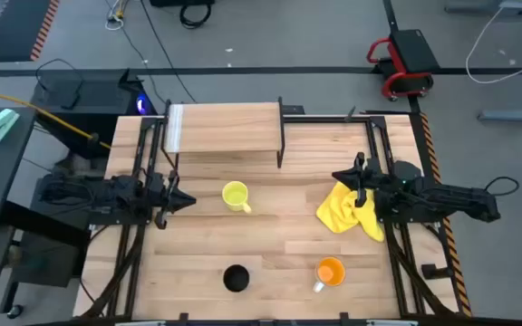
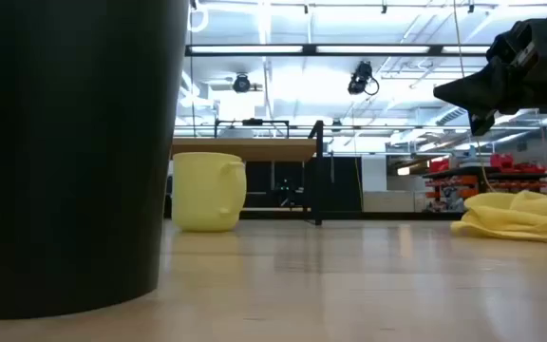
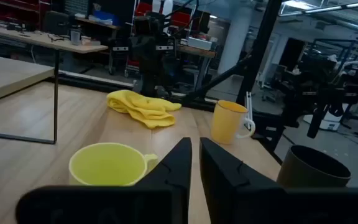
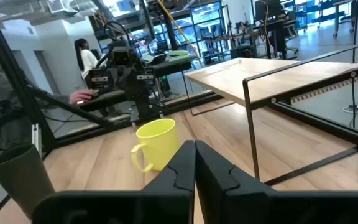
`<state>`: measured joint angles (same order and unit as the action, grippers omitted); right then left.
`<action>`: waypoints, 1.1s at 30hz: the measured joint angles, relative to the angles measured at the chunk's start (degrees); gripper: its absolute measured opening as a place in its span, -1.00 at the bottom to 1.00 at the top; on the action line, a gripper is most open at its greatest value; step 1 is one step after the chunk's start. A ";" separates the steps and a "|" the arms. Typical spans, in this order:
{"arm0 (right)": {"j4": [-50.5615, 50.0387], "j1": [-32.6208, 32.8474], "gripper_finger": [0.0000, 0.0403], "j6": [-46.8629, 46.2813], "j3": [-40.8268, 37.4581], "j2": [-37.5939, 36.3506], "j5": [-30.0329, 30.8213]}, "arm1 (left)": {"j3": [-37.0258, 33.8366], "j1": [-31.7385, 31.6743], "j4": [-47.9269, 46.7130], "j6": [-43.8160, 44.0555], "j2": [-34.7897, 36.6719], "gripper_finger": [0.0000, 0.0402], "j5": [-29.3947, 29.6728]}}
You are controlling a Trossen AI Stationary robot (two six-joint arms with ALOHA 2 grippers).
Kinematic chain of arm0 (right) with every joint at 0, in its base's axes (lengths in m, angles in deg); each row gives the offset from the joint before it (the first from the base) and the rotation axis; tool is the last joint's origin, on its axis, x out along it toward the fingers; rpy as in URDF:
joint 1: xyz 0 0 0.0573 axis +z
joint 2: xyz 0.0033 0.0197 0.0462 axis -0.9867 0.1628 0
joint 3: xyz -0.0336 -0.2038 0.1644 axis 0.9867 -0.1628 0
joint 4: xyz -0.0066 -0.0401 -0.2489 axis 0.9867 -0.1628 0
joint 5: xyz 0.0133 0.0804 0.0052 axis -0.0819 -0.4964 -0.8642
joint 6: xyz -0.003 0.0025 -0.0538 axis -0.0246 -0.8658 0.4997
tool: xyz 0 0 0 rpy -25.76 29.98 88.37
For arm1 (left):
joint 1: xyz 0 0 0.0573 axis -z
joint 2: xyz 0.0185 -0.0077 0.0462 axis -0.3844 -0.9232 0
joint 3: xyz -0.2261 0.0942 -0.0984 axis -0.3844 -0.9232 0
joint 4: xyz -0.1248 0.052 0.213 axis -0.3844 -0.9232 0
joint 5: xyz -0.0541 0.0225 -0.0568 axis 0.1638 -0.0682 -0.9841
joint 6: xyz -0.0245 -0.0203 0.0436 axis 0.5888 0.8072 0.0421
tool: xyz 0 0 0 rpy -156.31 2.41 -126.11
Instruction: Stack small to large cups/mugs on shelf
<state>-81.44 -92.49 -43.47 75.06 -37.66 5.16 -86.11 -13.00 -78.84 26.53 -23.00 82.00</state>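
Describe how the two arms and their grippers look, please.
Both arms are dark, almost black, built from jointed segments with exposed black cables. The left gripper and right gripper each end in two tapered, pointed black fingers. A small green light shows near the right wrist.

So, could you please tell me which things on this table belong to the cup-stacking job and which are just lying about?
Part of the job:
- yellow mug
- orange mug
- black cup
- shelf

Just lying about:
- yellow cloth, under the right claw
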 joint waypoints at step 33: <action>0.00 -0.02 -0.94 0.00 0.00 0.00 0.00 | -0.01 -0.01 0.00 0.01 0.00 -0.82 0.01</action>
<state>-81.45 -92.51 -43.47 75.06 -37.66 5.16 -86.12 -13.01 -78.84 26.53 -23.00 82.01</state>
